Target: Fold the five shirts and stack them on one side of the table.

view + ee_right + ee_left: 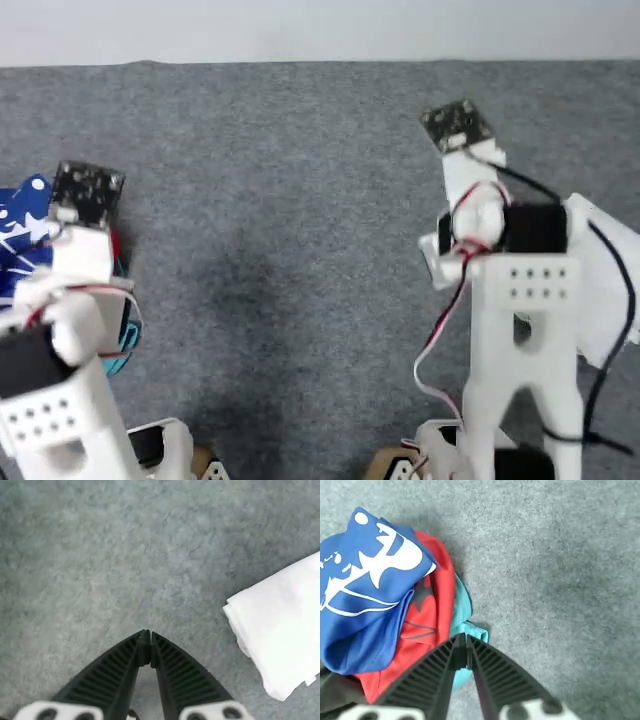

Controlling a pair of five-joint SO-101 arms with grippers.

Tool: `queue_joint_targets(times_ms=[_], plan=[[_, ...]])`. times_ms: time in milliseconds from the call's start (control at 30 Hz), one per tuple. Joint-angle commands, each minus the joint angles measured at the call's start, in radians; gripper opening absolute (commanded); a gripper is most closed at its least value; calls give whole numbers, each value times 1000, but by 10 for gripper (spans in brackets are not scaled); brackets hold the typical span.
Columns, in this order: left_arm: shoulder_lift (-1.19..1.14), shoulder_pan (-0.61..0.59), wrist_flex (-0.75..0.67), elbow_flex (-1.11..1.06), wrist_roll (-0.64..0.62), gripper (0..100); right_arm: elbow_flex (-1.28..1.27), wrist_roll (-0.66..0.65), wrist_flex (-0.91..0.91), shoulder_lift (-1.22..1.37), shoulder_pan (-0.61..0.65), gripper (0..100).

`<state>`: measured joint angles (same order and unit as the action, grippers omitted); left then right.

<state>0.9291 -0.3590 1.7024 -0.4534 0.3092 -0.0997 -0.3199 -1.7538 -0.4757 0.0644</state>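
A loose pile of shirts lies at the table's left edge: a blue shirt (pixel 367 580) with a white print on top, a red shirt (pixel 427 620) under it, and a teal shirt (pixel 462 625) lowest. My left gripper (pixel 465 642) hangs shut and empty just above the pile's edge, by the teal cloth. The blue shirt (pixel 22 235) peeks out beside the left arm in the high view. A folded white shirt (pixel 282 630) lies at the table's right side, also as white shirt (pixel 610 290) behind the right arm. My right gripper (pixel 145 637) is shut and empty over bare carpet beside it.
Grey carpet-like cloth (pixel 280 220) covers the table, with wide free room in the middle between the arms. A pale wall runs along the far edge. Both arm bases stand at the near edge.
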Motion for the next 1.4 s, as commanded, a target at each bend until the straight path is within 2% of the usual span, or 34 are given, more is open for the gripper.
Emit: queue_joint_targets(times_ms=[0,133,300,433,533,767,900,1067,1200,1367], plan=[[101,-5,-41,-97,-11,7,-86,-12,-41,-113,4,9],[127,-8,-48,-185,-12,7,-203,-14,-41,-160,4,9],[126,-8,-14,-203,-12,8,-224,-46,-42,-179,4,9],[117,-8,-17,-166,-12,9,-226,-77,-44,-186,2,9],[23,-18,-14,-124,-12,32,-226,-77,-44,-183,2,9],[-402,-199,-14,166,-3,34,-279,-77,-42,-177,1,9],[-605,-258,-14,334,74,37,-325,-77,-42,-177,1,9],[-772,-265,-14,467,186,150,-364,-77,-41,-177,1,9],[-848,-267,-20,565,193,235,-377,-77,-41,-176,1,10],[-910,-267,-32,719,222,281,-377,-77,-41,-176,1,10]])
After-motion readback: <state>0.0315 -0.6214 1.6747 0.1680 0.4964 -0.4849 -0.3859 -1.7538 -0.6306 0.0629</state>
